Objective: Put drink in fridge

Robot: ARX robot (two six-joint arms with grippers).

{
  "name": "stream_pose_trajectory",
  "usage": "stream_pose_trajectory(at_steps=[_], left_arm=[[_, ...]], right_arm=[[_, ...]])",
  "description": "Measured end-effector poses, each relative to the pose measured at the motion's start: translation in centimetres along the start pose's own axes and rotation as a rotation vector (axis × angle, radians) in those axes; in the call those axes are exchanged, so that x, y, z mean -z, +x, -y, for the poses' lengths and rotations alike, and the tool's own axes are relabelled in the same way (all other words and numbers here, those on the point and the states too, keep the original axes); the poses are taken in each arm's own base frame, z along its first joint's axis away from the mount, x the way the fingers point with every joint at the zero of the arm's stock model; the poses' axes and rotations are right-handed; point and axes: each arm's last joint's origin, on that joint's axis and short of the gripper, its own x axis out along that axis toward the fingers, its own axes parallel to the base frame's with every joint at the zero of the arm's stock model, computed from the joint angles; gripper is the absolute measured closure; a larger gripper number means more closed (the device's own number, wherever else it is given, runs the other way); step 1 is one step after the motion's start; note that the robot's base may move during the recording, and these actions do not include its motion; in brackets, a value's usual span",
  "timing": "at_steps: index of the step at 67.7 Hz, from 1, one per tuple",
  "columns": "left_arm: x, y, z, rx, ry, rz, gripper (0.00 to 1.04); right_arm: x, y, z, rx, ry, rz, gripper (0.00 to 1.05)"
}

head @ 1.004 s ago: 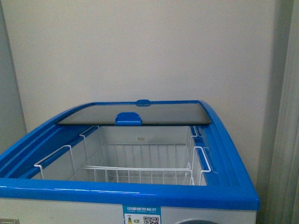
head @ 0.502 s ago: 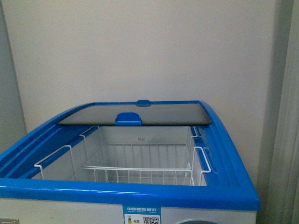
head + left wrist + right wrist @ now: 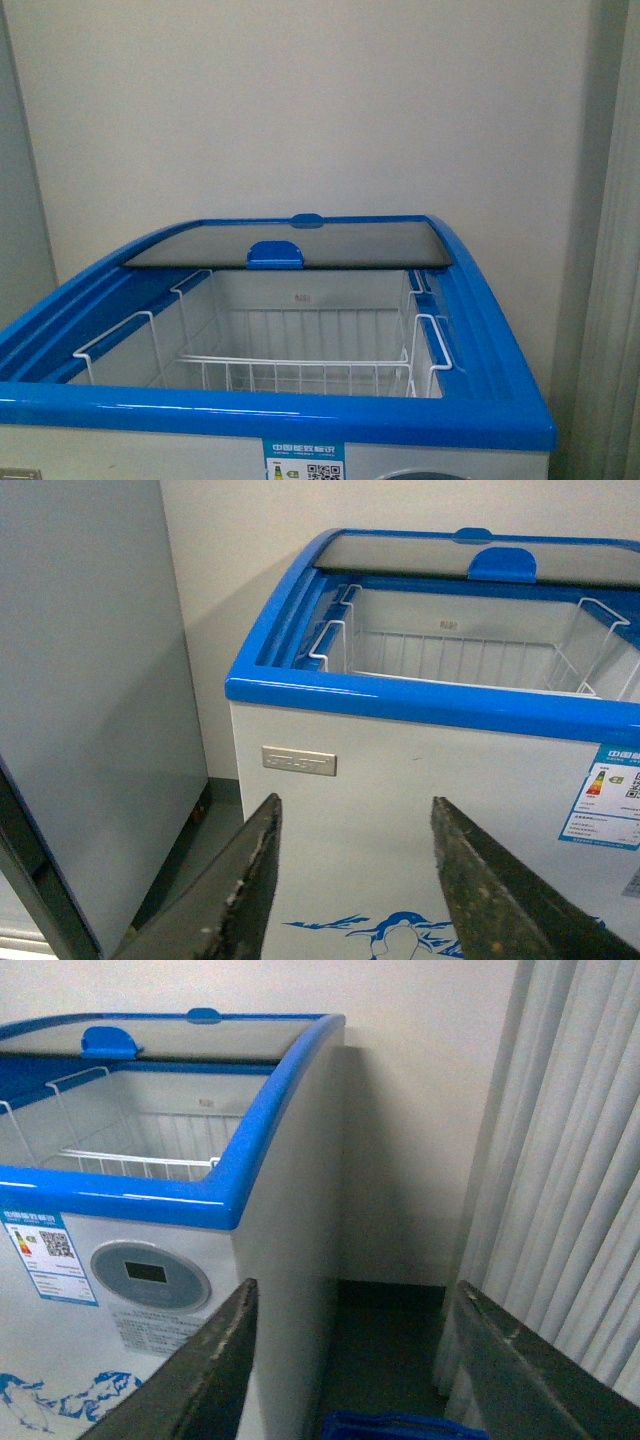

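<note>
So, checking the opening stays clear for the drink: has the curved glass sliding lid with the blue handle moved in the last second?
No. The curved glass sliding lid still sits pushed to the back, its blue handle unchanged against the freezer's blue rim.

White blue-rimmed fridge (image 3: 300, 415); lid slid back

wall (image 3: 300, 110): plain cream | cabinet (image 3: 90, 700): pale grey | curtain (image 3: 570, 1180): white, pleated | floor (image 3: 385, 1345): dark

The floor (image 3: 385, 1345) carries the fridge (image 3: 280, 1260) against the wall; a blue object (image 3: 400, 1426) lies beside it.
</note>
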Motion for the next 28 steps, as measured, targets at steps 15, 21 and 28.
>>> stream_pose_trajectory(at_steps=[15, 21, 28], left_arm=[[0.00, 0.00, 0.00, 0.000, 0.000, 0.000, 0.08], [0.00, 0.00, 0.00, 0.000, 0.000, 0.000, 0.08], [0.00, 0.00, 0.00, 0.000, 0.000, 0.000, 0.08]], right_arm=[[0.00, 0.00, 0.00, 0.000, 0.000, 0.000, 0.08], [0.00, 0.00, 0.00, 0.000, 0.000, 0.000, 0.08], [0.00, 0.00, 0.00, 0.000, 0.000, 0.000, 0.08]])
